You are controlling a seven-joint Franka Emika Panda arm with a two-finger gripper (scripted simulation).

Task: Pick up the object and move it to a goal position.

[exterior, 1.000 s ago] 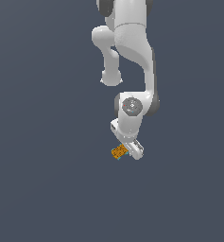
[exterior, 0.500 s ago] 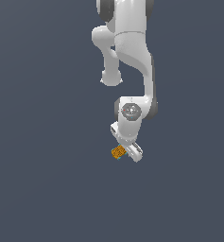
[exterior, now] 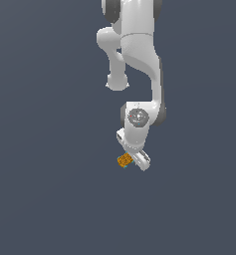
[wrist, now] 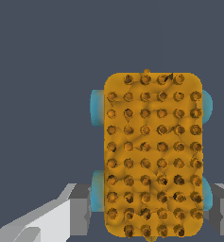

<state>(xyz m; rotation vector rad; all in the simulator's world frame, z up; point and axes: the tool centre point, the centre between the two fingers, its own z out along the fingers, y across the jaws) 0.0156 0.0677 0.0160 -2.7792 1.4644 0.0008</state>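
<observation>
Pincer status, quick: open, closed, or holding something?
Pincer: fingers sit on both sides of the orange block; whether they are clamped on it cannot be told.

The white arm (exterior: 139,55) hangs from the top centre of the frame, its claw (exterior: 131,158) just below mid-frame, fingers (wrist: 71,212) pressed against an orange block (exterior: 124,160).

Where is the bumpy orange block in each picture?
Exterior view: the block is a small orange speck at the arm's tip, beside the pincer.
Wrist view: the block fills the middle, seen up close.
Shared landmark: the pincer's grey fingers on either side of it.
</observation>
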